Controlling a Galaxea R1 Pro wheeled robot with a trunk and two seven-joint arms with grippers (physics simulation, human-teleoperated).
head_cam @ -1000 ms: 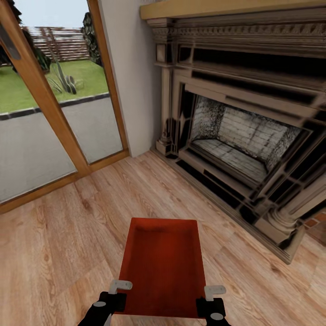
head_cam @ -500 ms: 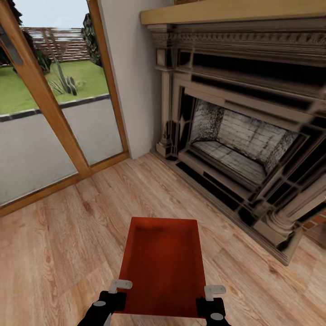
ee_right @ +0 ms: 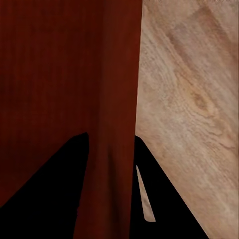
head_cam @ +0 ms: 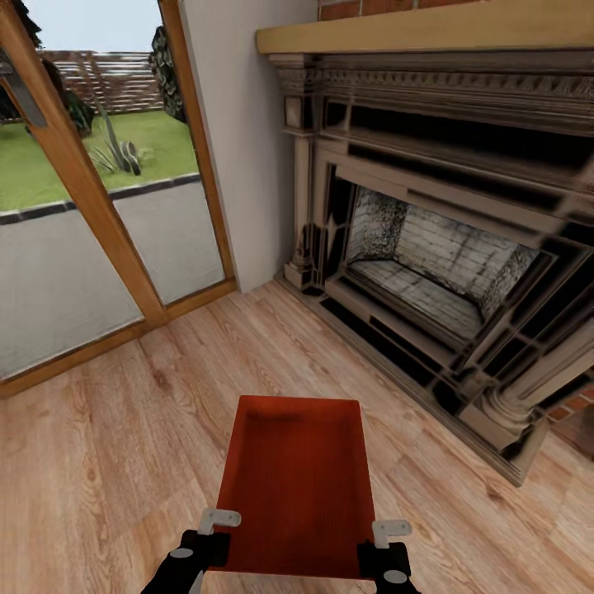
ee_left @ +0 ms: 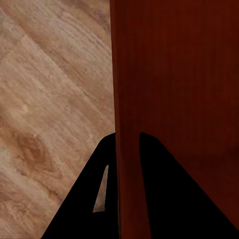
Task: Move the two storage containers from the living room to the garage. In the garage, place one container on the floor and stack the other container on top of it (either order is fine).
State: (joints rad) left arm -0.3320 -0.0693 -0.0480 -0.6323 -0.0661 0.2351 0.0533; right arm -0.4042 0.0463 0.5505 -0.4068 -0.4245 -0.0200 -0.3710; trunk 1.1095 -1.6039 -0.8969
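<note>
One orange-red storage container (head_cam: 297, 483) hangs level over the living room's wood-plank flooring (head_cam: 124, 429), held at its near end by both grippers. My left gripper (head_cam: 216, 532) is shut on the container's left wall, my right gripper (head_cam: 389, 536) on its right wall. In the left wrist view the dark fingers of the left gripper (ee_left: 128, 138) straddle the red wall (ee_left: 174, 74). In the right wrist view the right gripper (ee_right: 110, 137) pinches the other wall (ee_right: 59, 64) the same way. The container is empty. The garage is out of view.
A large dark carved fireplace (head_cam: 429, 272) with a pale mantel fills the right side, and its hearth base juts onto the planks. A wood-framed glass door (head_cam: 82, 206) to a garden is at the left, with a white wall section (head_cam: 239, 124) between them.
The whole view has shifted slightly, so the fireplace sits a little lower and red brick shows above the mantel. The container and both grippers keep the same hold.
</note>
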